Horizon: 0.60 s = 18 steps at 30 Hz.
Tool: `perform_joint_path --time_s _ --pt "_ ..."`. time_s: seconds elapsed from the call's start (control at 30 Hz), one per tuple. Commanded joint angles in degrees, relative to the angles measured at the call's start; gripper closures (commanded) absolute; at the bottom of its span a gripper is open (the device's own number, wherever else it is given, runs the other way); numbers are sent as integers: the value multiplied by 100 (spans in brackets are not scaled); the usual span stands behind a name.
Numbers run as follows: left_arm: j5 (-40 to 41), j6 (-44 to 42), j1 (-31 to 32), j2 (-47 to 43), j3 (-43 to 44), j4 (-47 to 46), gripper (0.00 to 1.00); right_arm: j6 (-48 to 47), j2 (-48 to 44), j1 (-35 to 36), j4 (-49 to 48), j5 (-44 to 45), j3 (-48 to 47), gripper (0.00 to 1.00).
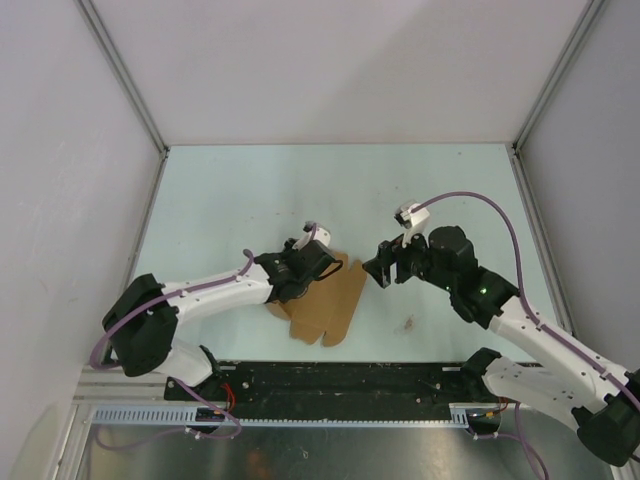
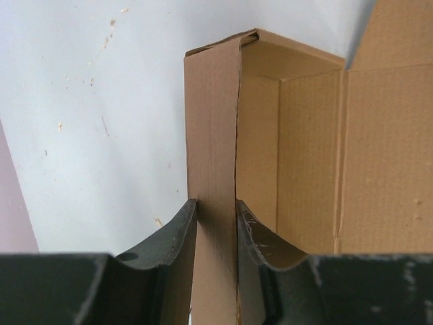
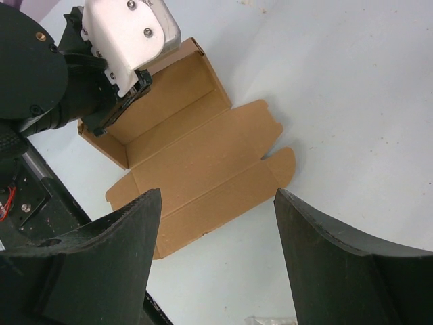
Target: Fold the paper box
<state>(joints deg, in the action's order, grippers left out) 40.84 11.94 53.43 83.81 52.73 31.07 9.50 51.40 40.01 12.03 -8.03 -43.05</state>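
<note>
The paper box (image 1: 330, 295) is brown cardboard, partly formed: a shallow tray with raised walls and a flat lid panel with tabs spread toward the right. My left gripper (image 1: 312, 258) is closing on one upright side wall of the box (image 2: 213, 135), its two fingers (image 2: 169, 237) on either side of the wall. My right gripper (image 1: 385, 265) is open and empty, hovering above the table to the right of the box. In the right wrist view the box (image 3: 196, 162) lies under and beyond the open fingers (image 3: 115, 244), with the left gripper (image 3: 108, 81) on its far wall.
The pale table (image 1: 250, 200) is enclosed by white walls at the back and sides. A black rail (image 1: 340, 385) runs along the near edge by the arm bases. A small mark (image 1: 408, 323) lies on the table right of the box.
</note>
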Motion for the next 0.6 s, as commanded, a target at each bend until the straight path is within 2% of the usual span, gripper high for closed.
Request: perform_joint_path --time_s 0.0,0.17,0.37,0.5,0.57 --pt "38 177 -43 -181 -79 75 70 96 -226 24 -228 -67 -28 27" --pt "-14 203 -210 -426 -70 75 74 157 -367 24 -306 -128 -19 27" --pt "-488 300 -658 -874 -140 -22 79 158 -613 7 -246 -128 -177 26" --pt "-1164 413 -991 -1085 -377 -460 82 140 -684 16 -96 -128 -406 26" --pt "-1814 493 -1115 -1174 -552 -741 82 158 -762 24 0 -128 -502 26"
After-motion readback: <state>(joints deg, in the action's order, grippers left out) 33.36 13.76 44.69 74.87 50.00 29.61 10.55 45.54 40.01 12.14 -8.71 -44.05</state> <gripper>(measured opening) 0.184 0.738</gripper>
